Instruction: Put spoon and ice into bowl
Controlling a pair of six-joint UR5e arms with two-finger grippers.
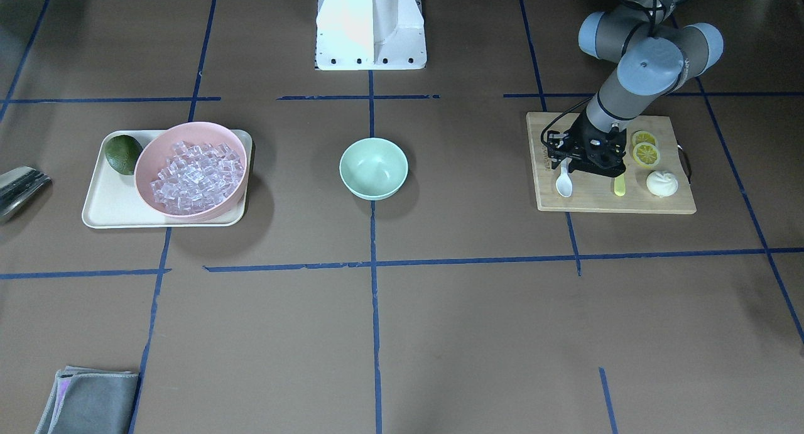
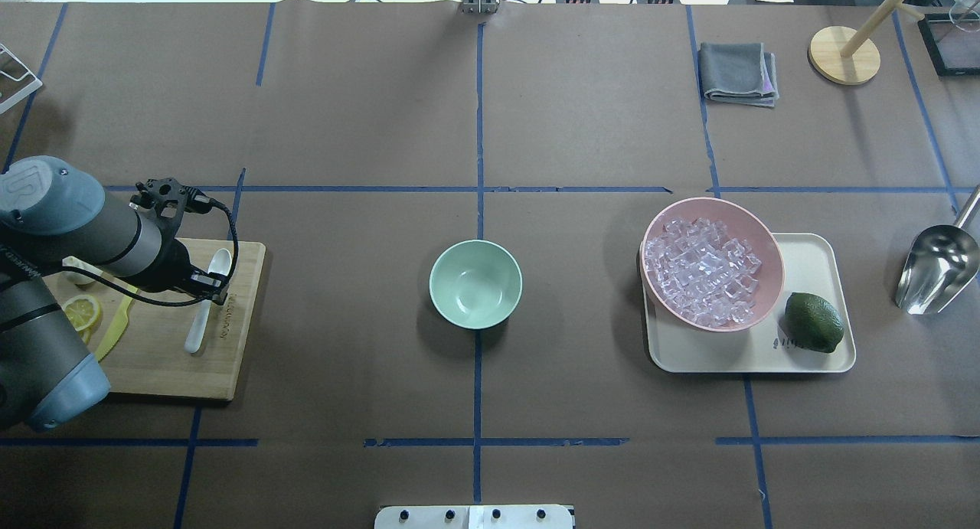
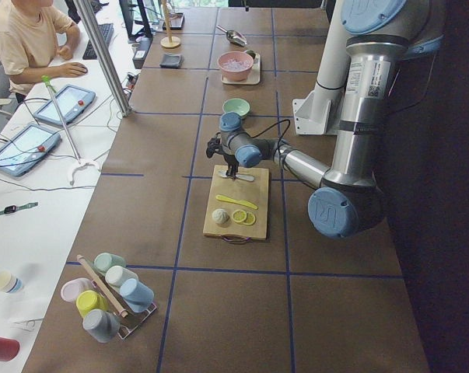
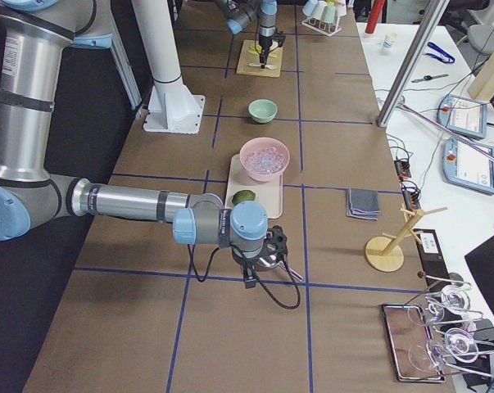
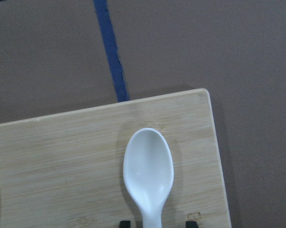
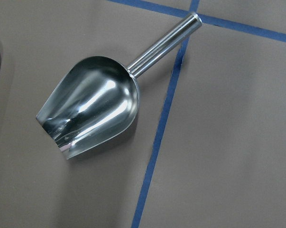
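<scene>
The white spoon (image 2: 200,321) lies on the wooden cutting board (image 2: 168,364) at the table's left, its scoop (image 5: 148,166) pointing away from the robot. My left gripper (image 5: 159,221) is low over it and open, a fingertip (image 5: 125,222) on each side of the handle, not closed on it. The ice (image 2: 704,272) is heaped in the pink bowl (image 2: 766,242) on the cream tray (image 2: 811,261). The mint-green bowl (image 2: 475,284) stands empty at the table's middle. My right gripper (image 4: 271,250) hovers over a steel scoop (image 6: 93,111); it is open.
A yellow-green knife (image 2: 115,334), lemon slices (image 1: 645,152) and a white bun (image 1: 661,183) share the board. An avocado (image 2: 813,322) sits on the tray. A grey cloth (image 2: 736,72) and a wooden stand (image 2: 844,54) are at the far right.
</scene>
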